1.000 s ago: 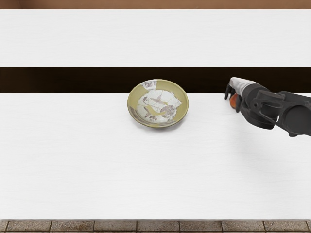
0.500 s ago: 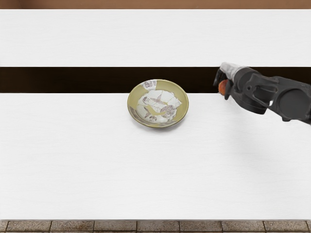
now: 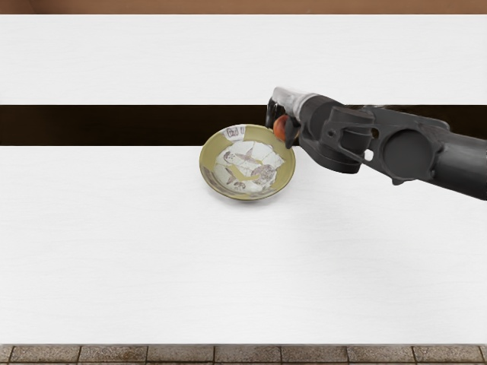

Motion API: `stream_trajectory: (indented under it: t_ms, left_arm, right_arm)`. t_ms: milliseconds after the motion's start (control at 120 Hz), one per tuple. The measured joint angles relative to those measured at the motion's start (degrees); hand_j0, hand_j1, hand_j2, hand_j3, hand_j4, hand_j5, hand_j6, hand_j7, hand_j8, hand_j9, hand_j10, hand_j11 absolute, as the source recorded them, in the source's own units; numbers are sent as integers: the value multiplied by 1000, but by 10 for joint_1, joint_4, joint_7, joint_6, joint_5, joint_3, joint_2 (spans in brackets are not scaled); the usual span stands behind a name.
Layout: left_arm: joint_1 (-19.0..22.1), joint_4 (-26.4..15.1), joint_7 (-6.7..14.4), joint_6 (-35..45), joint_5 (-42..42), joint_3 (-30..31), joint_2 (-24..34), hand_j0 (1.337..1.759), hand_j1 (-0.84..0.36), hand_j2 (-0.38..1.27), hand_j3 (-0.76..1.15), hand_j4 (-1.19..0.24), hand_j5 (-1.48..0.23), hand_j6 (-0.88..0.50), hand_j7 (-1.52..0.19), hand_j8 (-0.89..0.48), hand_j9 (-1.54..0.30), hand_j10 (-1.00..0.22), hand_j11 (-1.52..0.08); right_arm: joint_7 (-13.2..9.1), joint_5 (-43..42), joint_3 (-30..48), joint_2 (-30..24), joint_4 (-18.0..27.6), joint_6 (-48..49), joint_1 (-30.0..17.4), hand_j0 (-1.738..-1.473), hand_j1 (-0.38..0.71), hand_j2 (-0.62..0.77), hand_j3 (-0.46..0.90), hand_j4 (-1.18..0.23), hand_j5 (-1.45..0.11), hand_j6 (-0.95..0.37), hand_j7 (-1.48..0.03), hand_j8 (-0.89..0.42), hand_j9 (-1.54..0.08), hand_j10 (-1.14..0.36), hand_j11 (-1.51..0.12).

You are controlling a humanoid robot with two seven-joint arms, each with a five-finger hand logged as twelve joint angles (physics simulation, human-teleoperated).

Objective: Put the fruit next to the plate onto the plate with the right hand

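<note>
Gripping orange fruit [image 3: 281, 128] in right hand [image 3: 295, 120], fingers curled around it, hovering at far-right rim of yellow plate [image 3: 207, 164], white table [image 3: 152, 266] underneath.

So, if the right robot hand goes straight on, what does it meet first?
Probably the plate, at its far right rim: the right robot hand, holding the fruit, points left at it. Height is unclear, so it may pass above.

Glossy glazed ceramic plate [image 3: 247, 162], matt white table [image 3: 228, 258]
</note>
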Motion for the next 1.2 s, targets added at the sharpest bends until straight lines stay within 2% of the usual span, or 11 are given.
stream_trajectory:
  t_ms: [175, 525, 558, 633, 717, 850, 1017, 1117, 1200]
  left_arm:
    - [0, 0, 0, 0, 0, 0, 0, 1658, 349, 0, 0, 0, 0, 0, 0, 0, 0, 0, 0]
    - [0, 0, 0, 0, 0, 0, 0, 1658, 349, 0, 0, 0, 0, 0, 0, 0, 0, 0, 0]
    - [0, 0, 0, 0, 0, 0, 0, 1658, 349, 0, 0, 0, 0, 0, 0, 0, 0, 0, 0]
    - [0, 0, 0, 0, 0, 0, 0, 1658, 349, 0, 0, 0, 0, 0, 0, 0, 0, 0, 0]
    - [0, 0, 0, 0, 0, 0, 0, 1658, 349, 0, 0, 0, 0, 0, 0, 0, 0, 0, 0]
    - [0, 0, 0, 0, 0, 0, 0, 1658, 349, 0, 0, 0, 0, 0, 0, 0, 0, 0, 0]
    - [0, 0, 0, 0, 0, 0, 0, 1658, 349, 0, 0, 0, 0, 0, 0, 0, 0, 0, 0]
    - [0, 0, 0, 0, 0, 0, 0, 1658, 349, 0, 0, 0, 0, 0, 0, 0, 0, 0, 0]
    - [0, 0, 0, 0, 0, 0, 0, 1658, 349, 0, 0, 0, 0, 0, 0, 0, 0, 0, 0]
  right_arm:
    - [0, 0, 0, 19, 1, -2, -15, -1654, 243, 238, 0, -755, -1020, -513, -998, -435, -1030, -616, -1047]
    - [0, -3, -1, 51, 0, -2, -27, -1652, 213, 176, 0, -747, -989, -528, -978, -453, -1004, -632, -1025]
    - [0, -2, 0, 51, -1, -2, -29, -1653, 205, 156, 0, -707, -934, -519, -926, -450, -947, -625, -967]
    - [0, 3, 11, 51, -1, 0, -31, -1655, 41, 108, 0, -495, -654, -365, -648, -318, -663, -438, -677]
    - [0, 11, 32, 47, 1, 12, -30, -1656, -90, 72, 0, -330, -435, -244, -431, -212, -441, -292, -450]
    - [-1, 71, 118, -25, 28, 118, -27, -1657, -215, 38, 0, -173, -227, -128, -224, -111, -230, -153, -234]
    - [-1, 185, 248, -144, 49, 323, -48, -1658, -290, 17, 0, -77, -100, -58, -99, -50, -102, -68, -104]
    - [-1, 252, 292, -213, 49, 371, -70, -1658, -313, 11, 0, -48, -62, -37, -61, -31, -62, -42, -64]
    - [-1, 287, 308, -245, 48, 388, -91, -1658, -325, 7, 0, -32, -41, -25, -40, -21, -41, -28, -42]
